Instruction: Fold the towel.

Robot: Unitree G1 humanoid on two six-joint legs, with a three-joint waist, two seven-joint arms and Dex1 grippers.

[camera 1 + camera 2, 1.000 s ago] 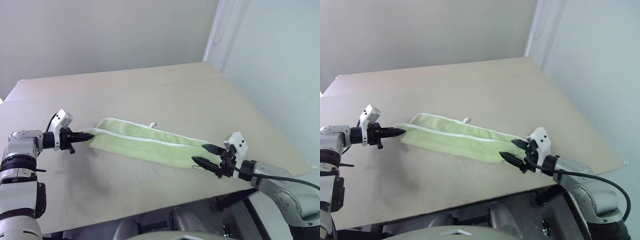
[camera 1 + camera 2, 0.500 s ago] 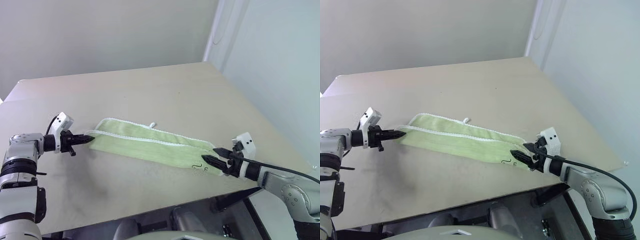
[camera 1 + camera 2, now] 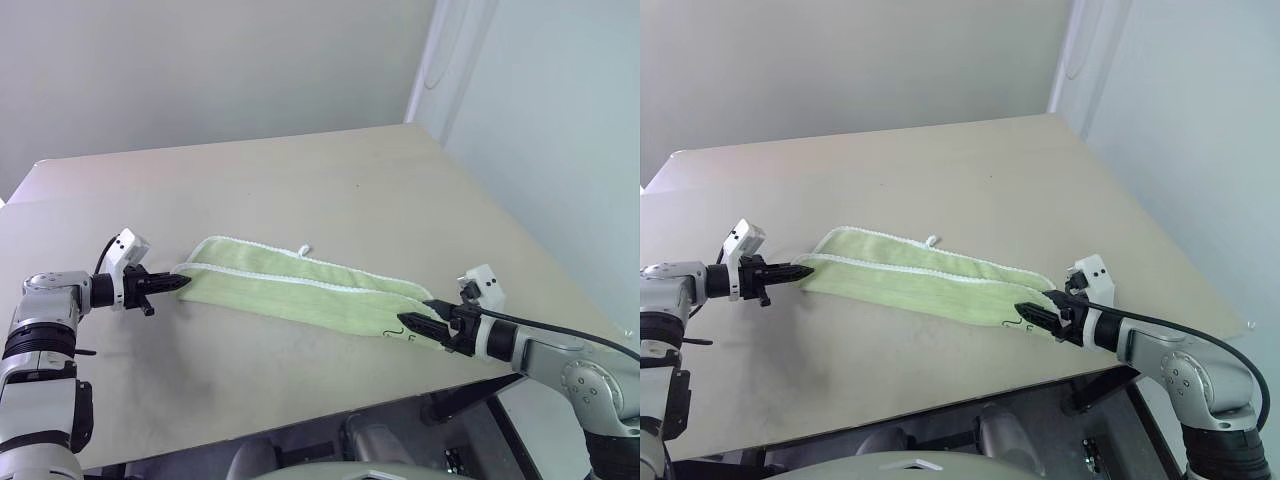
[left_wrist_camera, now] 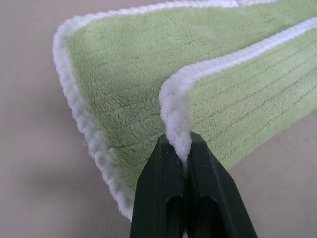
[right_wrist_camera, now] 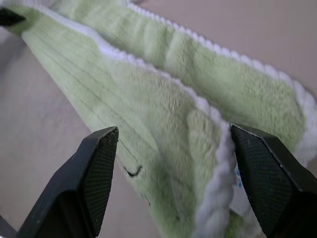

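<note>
At frame left, the left gripper point(image 4: 184, 154) pinches the white edging of the pale lime-green terry towel point(image 3: 300, 290); lower right, the right gripper point(image 5: 176, 173) gapes wide around its end.

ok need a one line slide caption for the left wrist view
Left claw shut on the white stitched edge of the pale green towel, which lies folded on the beige table.

The towel point(image 3: 300, 290) lies on the table point(image 3: 330, 190) between left hand point(image 3: 178, 283) and right hand point(image 3: 412, 314).

Silver-grey arms, black cables, white wrist cameras, black-fingered right hand point(image 3: 415, 314).
</note>
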